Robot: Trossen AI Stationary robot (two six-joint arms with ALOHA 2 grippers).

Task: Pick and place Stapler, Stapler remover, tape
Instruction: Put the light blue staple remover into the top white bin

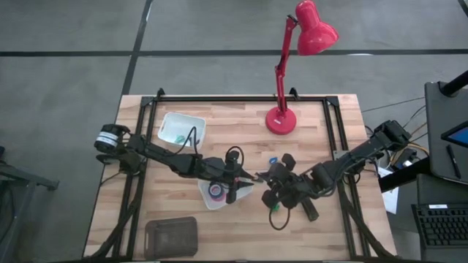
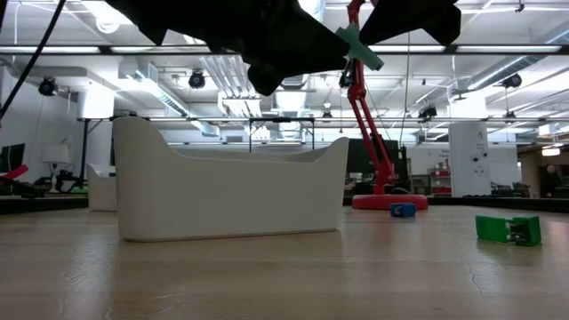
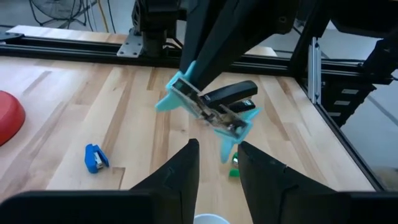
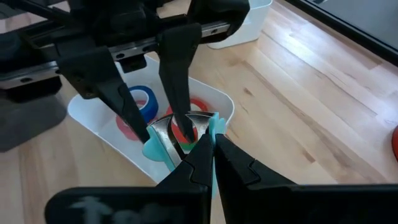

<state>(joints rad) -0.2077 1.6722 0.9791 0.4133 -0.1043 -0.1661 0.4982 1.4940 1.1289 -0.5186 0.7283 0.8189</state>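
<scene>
A teal staple remover (image 3: 208, 112) hangs in the air between my two grippers, above the right end of a white tray (image 4: 227, 102). The tray holds tape, a blue roll (image 4: 144, 99) and red rolls (image 4: 196, 106). My right gripper (image 4: 213, 140) is shut on the remover. My left gripper (image 3: 217, 149) is open and faces it from the table's left, one finger on either side of the remover's metal end (image 4: 166, 132). A black stapler (image 3: 231, 93) lies on the table beyond the remover. My right gripper pinches the remover's teal plastic end (image 4: 214, 126) between its two fingers, coming slanting down from the table's right. The remover is lifted clear and tilted, its metal end toward the left gripper. My left gripper: whether its fingers (image 4: 180, 106) touch the remover, I cannot tell.
A red desk lamp (image 1: 281, 117) stands at the far middle. A second white bin (image 1: 181, 128) sits at the far left, a dark container (image 1: 172, 235) near the front left. A small blue thing (image 3: 94, 157) and a green one (image 2: 508, 229) lie on the wood near the grippers.
</scene>
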